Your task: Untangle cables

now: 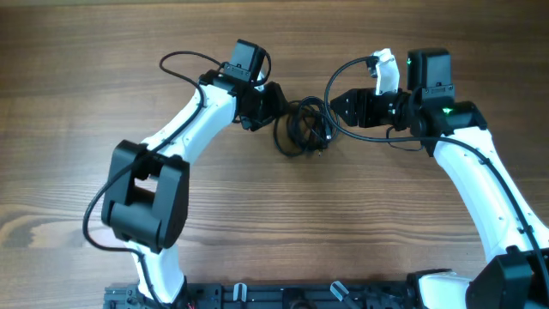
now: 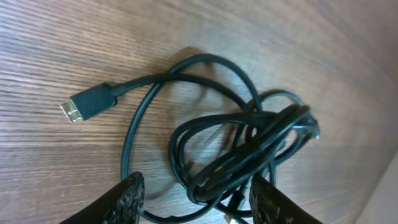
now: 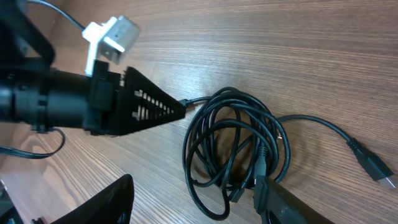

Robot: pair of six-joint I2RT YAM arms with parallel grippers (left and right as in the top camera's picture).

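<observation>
The cables [image 1: 302, 127] lie as a small tangled black bundle of loops on the wooden table between the two arms. In the left wrist view the bundle [image 2: 249, 149] sits between my open left gripper [image 2: 196, 199] fingers, and a loose plug end [image 2: 90, 103] lies to the left. In the right wrist view the bundle [image 3: 239, 146] lies between my open right gripper [image 3: 196, 202] fingers, with another plug end [image 3: 373, 167] at the far right. From overhead my left gripper [image 1: 276, 103] is just left of the bundle and my right gripper [image 1: 336, 106] just right of it.
The wooden table [image 1: 77, 103] stretches around the bundle. The left arm's gripper [image 3: 124, 102] shows in the right wrist view, close to the bundle's left side. Thicker arm wires [image 1: 184, 60] loop over both arms. A rail [image 1: 283, 296] runs along the front edge.
</observation>
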